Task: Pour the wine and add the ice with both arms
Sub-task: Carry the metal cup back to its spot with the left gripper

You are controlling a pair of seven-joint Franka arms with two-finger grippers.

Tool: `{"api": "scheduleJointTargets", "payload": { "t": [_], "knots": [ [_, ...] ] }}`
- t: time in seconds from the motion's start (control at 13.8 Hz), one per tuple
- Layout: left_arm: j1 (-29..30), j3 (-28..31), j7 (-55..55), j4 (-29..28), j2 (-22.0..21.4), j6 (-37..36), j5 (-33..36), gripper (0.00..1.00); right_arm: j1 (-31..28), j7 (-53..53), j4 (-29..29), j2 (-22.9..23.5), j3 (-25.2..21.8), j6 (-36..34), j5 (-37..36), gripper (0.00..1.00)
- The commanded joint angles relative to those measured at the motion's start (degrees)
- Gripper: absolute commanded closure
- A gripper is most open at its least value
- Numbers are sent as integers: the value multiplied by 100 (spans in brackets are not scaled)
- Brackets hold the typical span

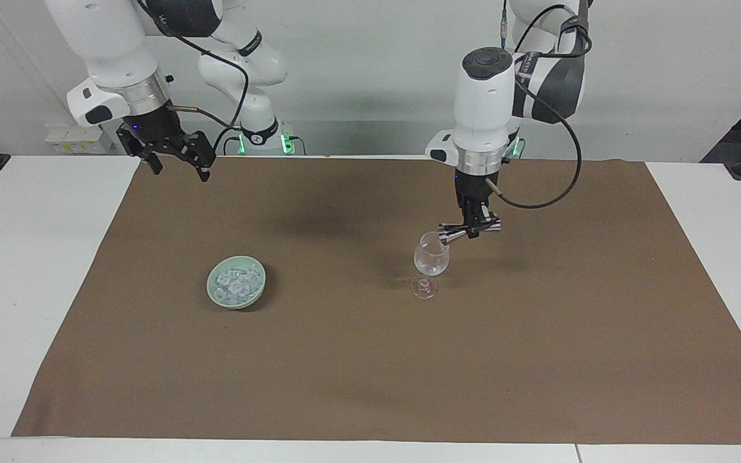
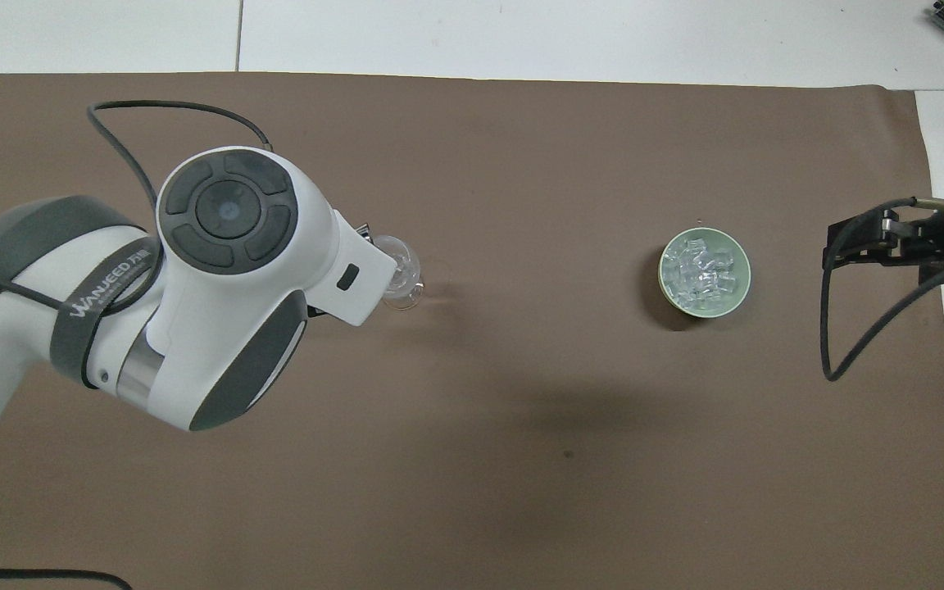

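Observation:
A clear stemmed wine glass (image 1: 431, 260) stands upright on the brown mat, toward the left arm's end; it also shows in the overhead view (image 2: 403, 275). My left gripper (image 1: 474, 226) is shut on a small metal jigger (image 1: 457, 234), which lies tipped sideways with its mouth at the glass's rim. In the overhead view the left arm hides this gripper. The ice (image 1: 237, 281) is heaped in a pale green bowl (image 1: 214, 296), toward the right arm's end, and also shows from above (image 2: 703, 270). My right gripper (image 1: 179, 170) hangs open and empty over the middle of the mat's edge on the right arm's side, where that arm waits.
The brown mat (image 1: 370, 360) covers most of the white table (image 1: 23, 270). Black cables loop from both wrists. The bowl (image 2: 666, 295) and the glass stand about a third of the mat's width apart.

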Motion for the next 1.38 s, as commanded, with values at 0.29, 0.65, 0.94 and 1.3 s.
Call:
{"api": "scheduleJointTargets", "payload": {
  "t": [0.29, 0.65, 0.94, 1.3],
  "knots": [
    [1641, 14, 2104, 185, 79, -98, -1860, 100, -45, -110, -106, -82, -11, 62, 143, 0],
    [3311, 14, 4844, 80, 534, -597, -4381, 100, -45, -110, -106, -82, -11, 62, 143, 0],
    [4683, -21, 6403, 220, 1412, -1704, -5836, 100, -45, -110, -106, -82, -11, 62, 143, 0],
    [5589, -65, 7749, 203, 2388, -2531, -6857, 100, -45, -110, -106, -82, -11, 62, 143, 0]
  ]
}}
